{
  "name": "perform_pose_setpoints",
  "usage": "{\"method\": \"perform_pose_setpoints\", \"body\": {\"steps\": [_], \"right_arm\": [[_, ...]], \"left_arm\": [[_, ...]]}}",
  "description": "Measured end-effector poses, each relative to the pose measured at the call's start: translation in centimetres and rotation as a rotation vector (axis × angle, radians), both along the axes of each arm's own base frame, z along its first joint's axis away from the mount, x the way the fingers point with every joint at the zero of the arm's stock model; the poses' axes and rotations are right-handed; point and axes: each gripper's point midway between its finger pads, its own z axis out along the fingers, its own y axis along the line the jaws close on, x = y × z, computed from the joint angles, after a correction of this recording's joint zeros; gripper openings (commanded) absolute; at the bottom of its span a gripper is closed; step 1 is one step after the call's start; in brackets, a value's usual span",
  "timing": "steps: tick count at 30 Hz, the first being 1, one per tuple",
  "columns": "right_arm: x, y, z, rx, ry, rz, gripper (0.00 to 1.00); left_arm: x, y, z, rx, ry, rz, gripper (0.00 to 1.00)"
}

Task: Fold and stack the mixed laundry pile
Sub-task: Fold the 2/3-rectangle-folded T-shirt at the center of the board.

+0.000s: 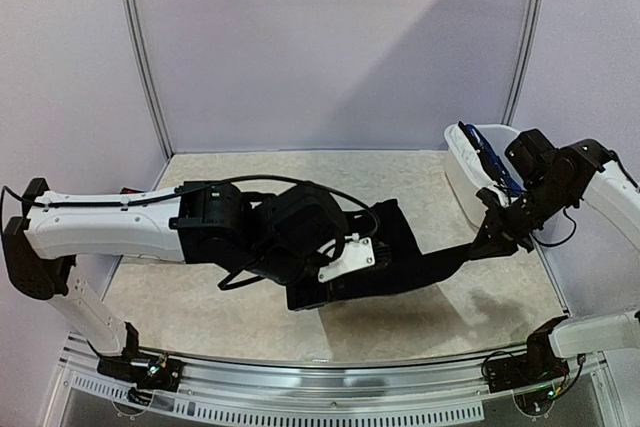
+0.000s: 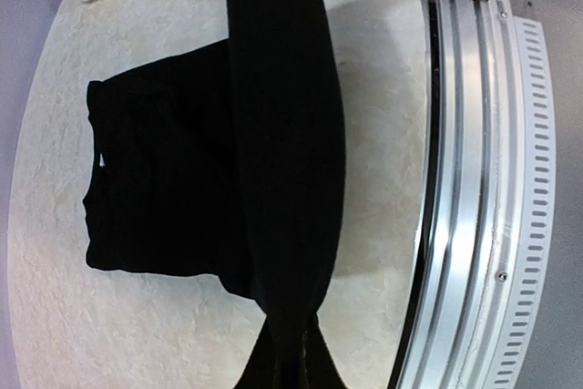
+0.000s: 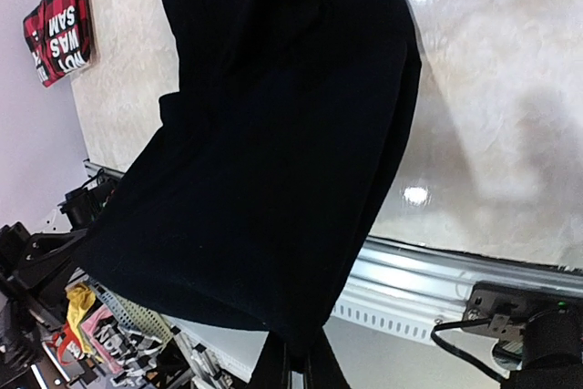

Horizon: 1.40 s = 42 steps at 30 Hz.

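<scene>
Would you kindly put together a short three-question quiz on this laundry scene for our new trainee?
1. True or false: the left gripper and the right gripper are both shut on the black garment.
2. Where does the white basket stand? A) at the far right of the table; B) at its near left corner; C) in the middle, under the garment.
3. Fill in: the red-black plaid garment bears ____ lettering.

Key: 1 true; 2 A; 3 white.
</scene>
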Motion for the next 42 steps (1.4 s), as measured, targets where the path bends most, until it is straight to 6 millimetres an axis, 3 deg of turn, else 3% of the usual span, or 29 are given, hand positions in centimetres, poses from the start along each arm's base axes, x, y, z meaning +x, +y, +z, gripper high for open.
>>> {"method": "perform_pose_setpoints", "body": {"steps": [7,17,34,42], "right_arm": [[3.9,0.6,0.7,-0.061,-0.033,0.014,0.0],[11.0,2.0,0.5,-0.137,-0.072,0.038,0.0],[23.3,4.1,-2.7,-0.169,-0.1,0.06,0.0],[26.1,5.1,-7.0,-0.135,-0.046,0.071,0.0]], "left_arm": [[4.0,0.7,1.0,-0.03,0.025,0.049,0.0],[9.6,1.7,-0.6,-0.038,0.117,0.114,0.0],[20.9,3.1,-4.0,-0.097,0.201,0.268,0.0],[23.5,3.9,-7.3,-0.074,0.244,0.324,0.0]]}}
